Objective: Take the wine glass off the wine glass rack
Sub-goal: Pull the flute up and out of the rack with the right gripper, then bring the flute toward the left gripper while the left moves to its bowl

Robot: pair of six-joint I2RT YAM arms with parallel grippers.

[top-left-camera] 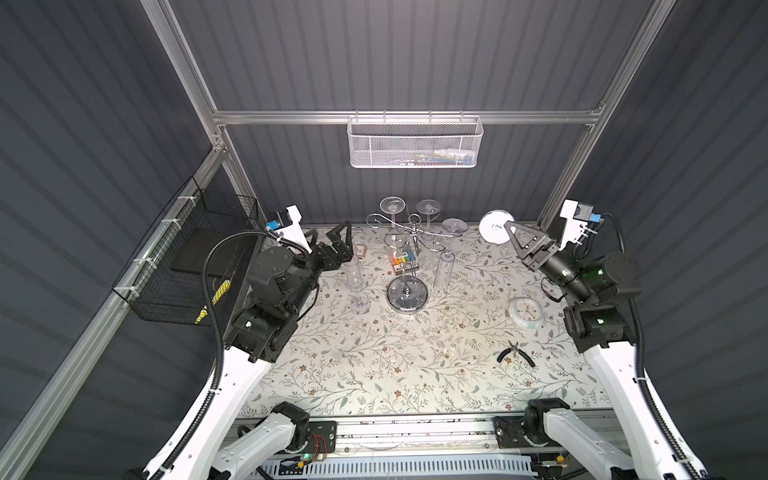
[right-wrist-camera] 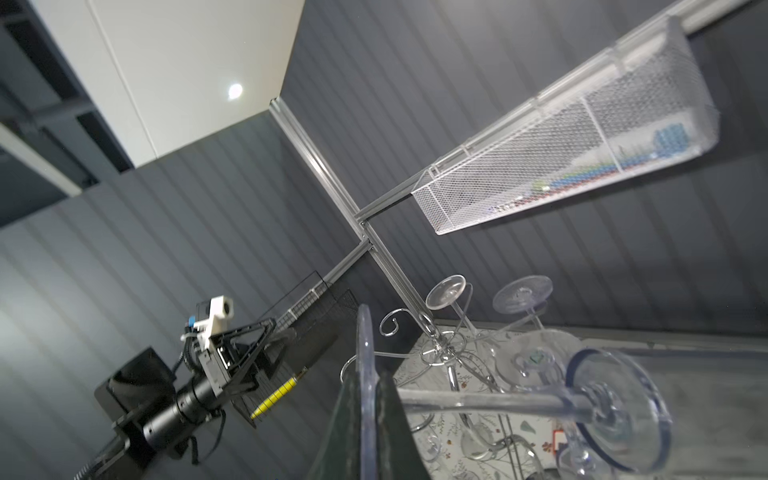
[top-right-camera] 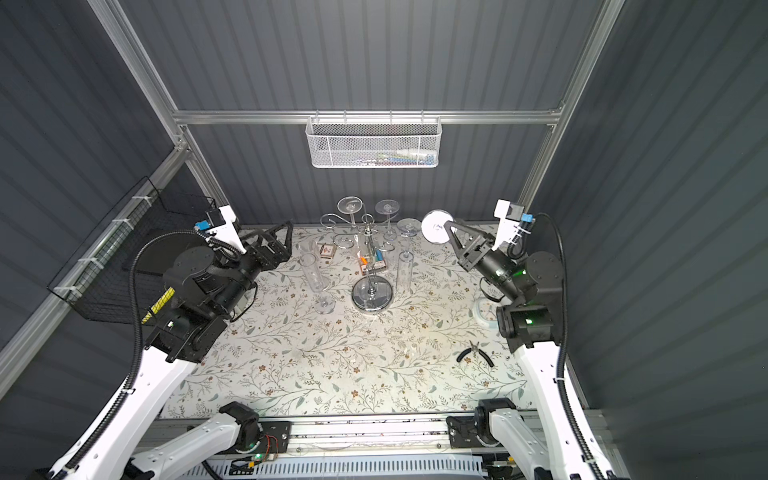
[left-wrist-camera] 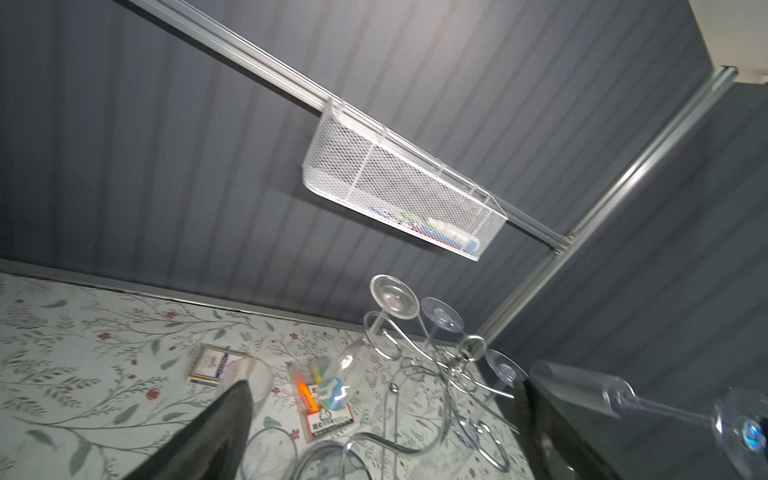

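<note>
Currently, in both top views, the right gripper is clamped on the foot of the wine glass, upper right of centre. It sits just right of the wine glass rack and looks clear of its scrolls. The left gripper is spread wide and empty, left of the rack.
Left wrist view: fingers are apart, gripping nothing.
Right wrist view: the foot is edge-on between the fingers, and the stem runs toward frame right, crosswise to them. Next move likely carries the glass leftward to hang it on the rack.

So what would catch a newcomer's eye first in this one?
The chrome wine glass rack stands at the back centre of the table, clear glasses hanging upside down from its curled arms. To its right, the right gripper has its jaws shut on the round foot of a wine glass. A white mesh basket hangs on the rail above.
</note>
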